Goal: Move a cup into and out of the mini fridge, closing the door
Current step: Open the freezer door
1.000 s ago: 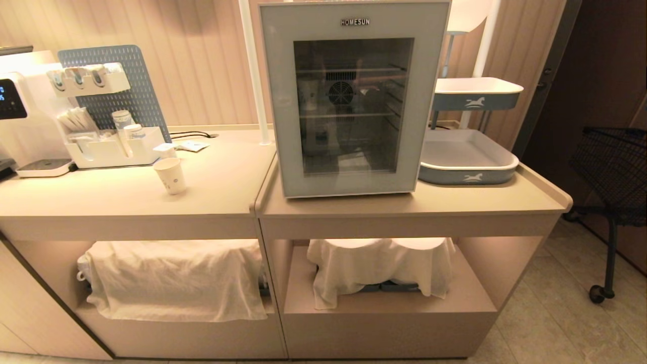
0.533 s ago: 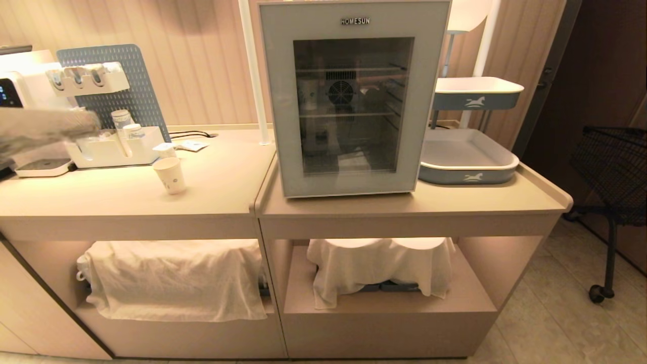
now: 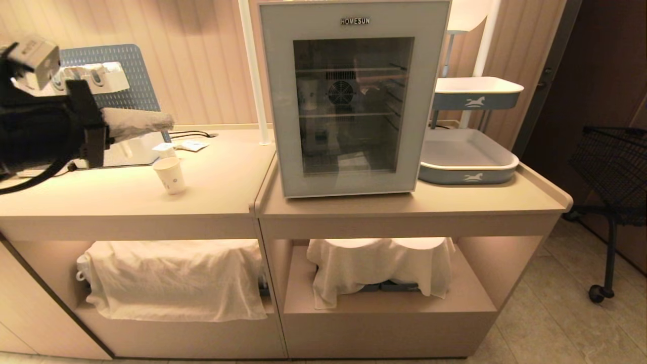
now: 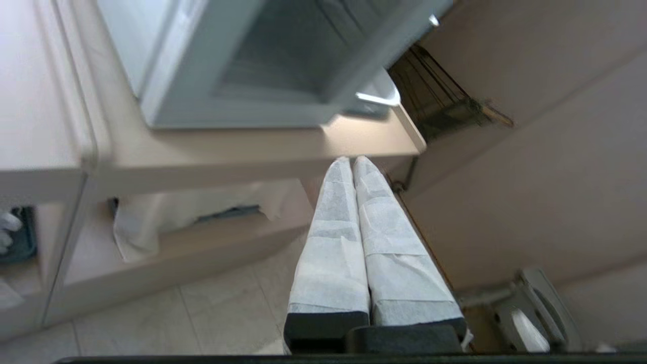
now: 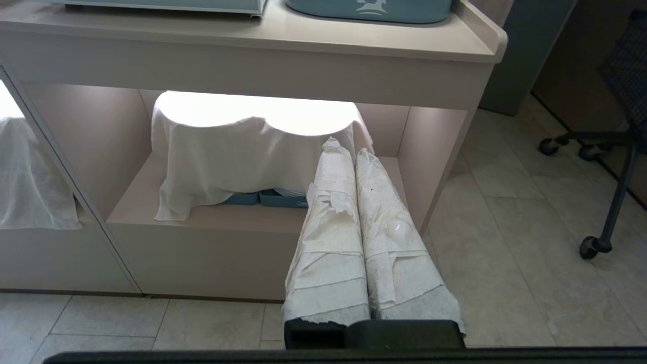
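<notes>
A small white paper cup with a blue print stands upright on the left counter. The white mini fridge sits on the right counter, its grey-framed glass door shut; the left wrist view shows that door too. My left gripper has come in from the left edge and hovers above and in front of the cup, its white-wrapped fingers pressed together and empty. In its own view the left gripper points past the counter's corner. My right gripper is shut, low in front of the lower shelf.
A white organiser with stacked cups, a pegboard and a white machine fill the back left counter. Blue-grey trays sit right of the fridge. Cloth-covered items lie on the lower shelves. A wheeled black basket stands at the right.
My left arm has swung into the head view from the left edge and now reaches right, in front of the counter and the cup. Cup, fridge and door have not moved.
</notes>
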Motion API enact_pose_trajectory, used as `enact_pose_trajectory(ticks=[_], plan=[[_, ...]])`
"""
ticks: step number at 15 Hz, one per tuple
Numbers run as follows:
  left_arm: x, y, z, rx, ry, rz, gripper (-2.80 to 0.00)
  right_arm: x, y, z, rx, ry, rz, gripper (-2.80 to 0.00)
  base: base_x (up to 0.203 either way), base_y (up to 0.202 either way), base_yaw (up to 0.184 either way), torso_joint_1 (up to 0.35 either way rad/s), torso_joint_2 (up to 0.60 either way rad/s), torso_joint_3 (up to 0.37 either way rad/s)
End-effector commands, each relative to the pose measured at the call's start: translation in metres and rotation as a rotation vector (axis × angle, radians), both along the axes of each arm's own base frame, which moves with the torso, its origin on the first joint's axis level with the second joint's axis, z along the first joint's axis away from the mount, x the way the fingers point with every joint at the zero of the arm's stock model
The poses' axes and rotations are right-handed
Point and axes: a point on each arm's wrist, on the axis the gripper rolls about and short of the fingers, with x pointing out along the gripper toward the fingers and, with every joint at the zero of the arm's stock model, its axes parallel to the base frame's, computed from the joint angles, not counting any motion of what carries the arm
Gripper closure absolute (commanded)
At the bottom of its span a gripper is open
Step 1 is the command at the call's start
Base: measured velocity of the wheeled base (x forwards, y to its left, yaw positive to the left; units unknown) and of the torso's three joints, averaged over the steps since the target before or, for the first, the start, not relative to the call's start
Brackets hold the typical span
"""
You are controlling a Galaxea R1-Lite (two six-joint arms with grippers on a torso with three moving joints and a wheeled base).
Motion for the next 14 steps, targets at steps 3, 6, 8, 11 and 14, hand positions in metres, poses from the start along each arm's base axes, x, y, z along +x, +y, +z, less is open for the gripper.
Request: enact_pose_trajectory(ticks=[3,6,8,11,14], plan=[[0.074,0.007,-0.020,-0.092,0.110,0.027,0.00,0.001,0.000,-0.005,-0.001,0.018,0.000,0.00,0.000,0.000,0.000,0.000,0.00,0.000],[0.121,0.008,-0.047,-0.108,0.117,0.035,0.00,0.001,0.000,-0.005,-0.001,0.018,0.002,0.00,0.000,0.000,0.000,0.000,0.00,0.000],[0.153,-0.006,-0.057,-0.093,0.091,0.066,0.00,0.001,0.000,-0.005,-0.001,0.018,0.000,0.00,0.000,0.000,0.000,0.000,0.00,0.000],[0.185,-0.031,-0.067,-0.073,0.054,0.053,0.00,0.001,0.000,-0.005,-0.001,0.018,0.000,0.00,0.000,0.000,0.000,0.000,0.00,0.000],[0.200,-0.044,-0.088,-0.061,0.084,0.027,0.00,0.001,0.000,-0.005,-0.001,0.018,0.000,0.00,0.000,0.000,0.000,0.000,0.00,0.000]])
